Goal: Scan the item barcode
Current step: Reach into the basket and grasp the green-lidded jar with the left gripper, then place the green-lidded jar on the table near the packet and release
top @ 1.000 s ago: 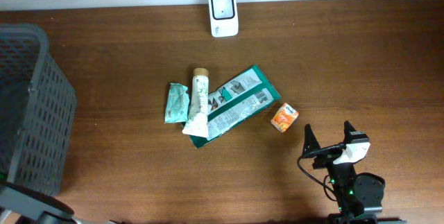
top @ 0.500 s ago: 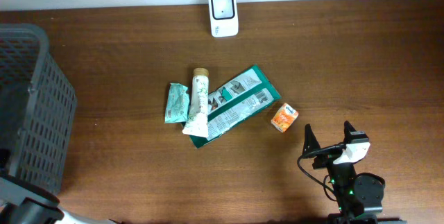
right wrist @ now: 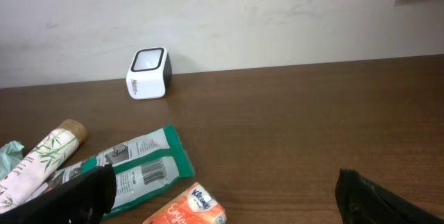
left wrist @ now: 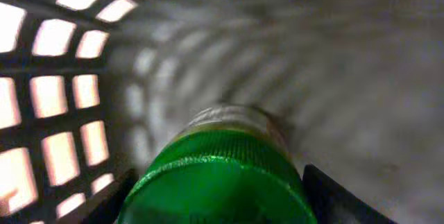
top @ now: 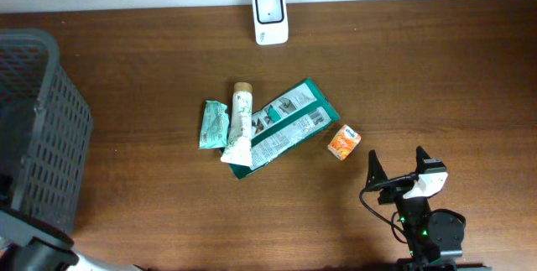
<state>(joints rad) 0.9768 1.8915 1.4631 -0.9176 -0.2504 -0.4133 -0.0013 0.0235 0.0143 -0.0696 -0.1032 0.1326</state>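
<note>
Though overhead hides it, left end effector [left wrist: 220,200] straddles green-capped bottle [left wrist: 223,161] inside basket [left wrist: 340,57] | grip uncertain | right end effector [top: 396,158] wide

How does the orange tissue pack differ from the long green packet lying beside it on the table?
The green packet is long and flat; the orange tissue pack is small and blocky. The green packet shows a barcode on its upturned face; none is visible on the orange tissue pack. A white tube overlaps the green packet; nothing rests on the orange tissue pack. Both lie askew on the wooden table.
</note>
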